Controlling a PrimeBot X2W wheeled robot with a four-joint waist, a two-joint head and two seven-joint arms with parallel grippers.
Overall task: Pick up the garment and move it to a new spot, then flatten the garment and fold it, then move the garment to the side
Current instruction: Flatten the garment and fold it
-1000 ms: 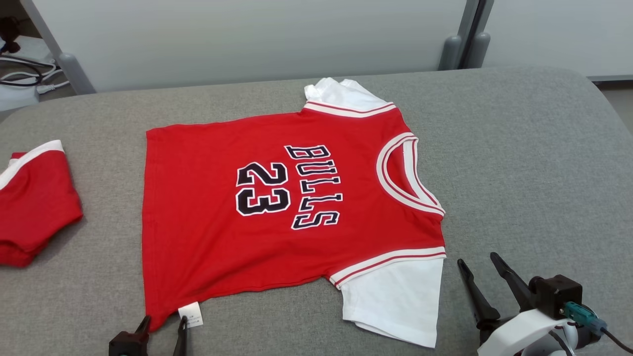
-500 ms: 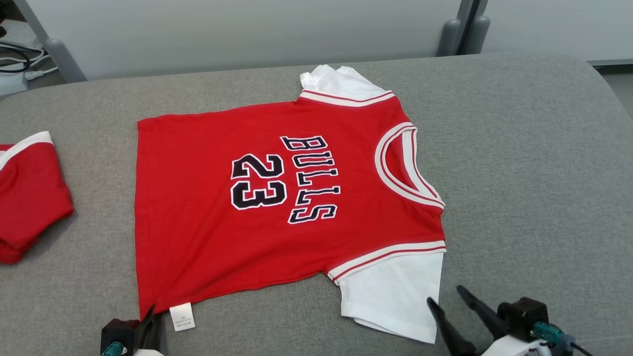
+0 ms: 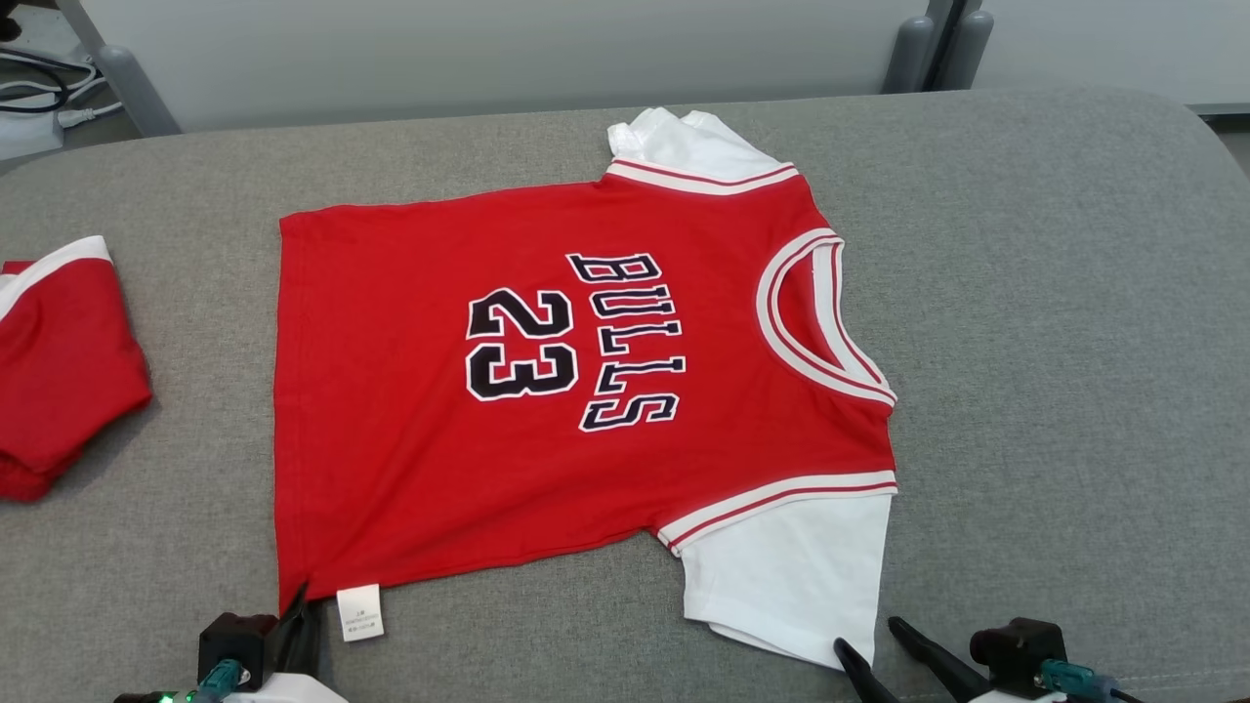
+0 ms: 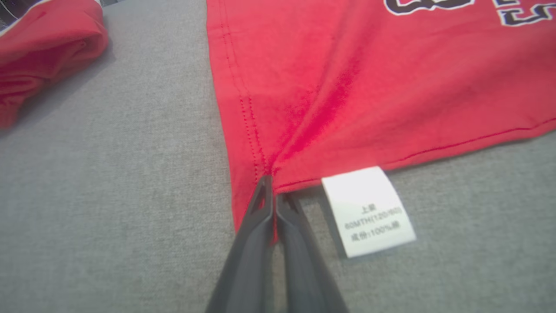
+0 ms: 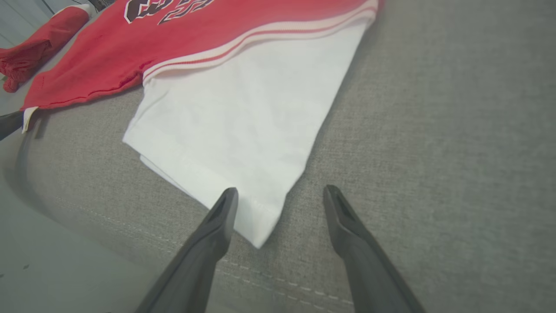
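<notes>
- Red jersey lies flat on grey cushion; left gripper clamped on its hem corner
- Right gripper, fingers apart, straddles white sleeve corner — best it closes before both lift level

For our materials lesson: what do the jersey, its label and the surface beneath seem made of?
Jersey: soft matte knit, likely cotton; it puckers into soft folds. Label: smooth white printed tag, perhaps satin. Padded surface: coarse grey woven upholstery, visibly textured.

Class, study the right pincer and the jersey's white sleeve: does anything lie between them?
Nothing visible does. The right pincer stands open, and the corner of the white sleeve shows between its fingers, with bare grey cushion around it.
</notes>
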